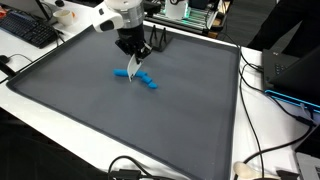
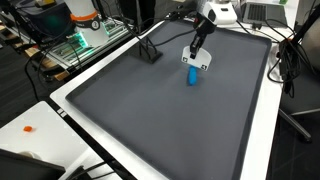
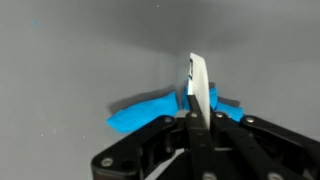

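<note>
Well, the biggest thing is the white table, and a big gray mat covers nearly all of it. The robot arm reaches down over the far part of the mat.

Its gripper points straight down. In the wrist view the two fingers look pinched together on a thin white piece, so I would say it is closed and holding that piece. The white piece sticks out past the fingertips, toward the mat.

Right under it lies a blue thing. It lies flat on the mat and is long and thin. In an exterior view it runs from a blue end on one side of the gripper to the other end on the other side. In the wrist view the blue thing goes from side to side, and the white piece crosses it near its middle. So the blue thing is straight below the gripper, not off to a side, and its long way lies across the white piece. I cannot tell if the white tip is touching the blue thing or is just above it.
</note>
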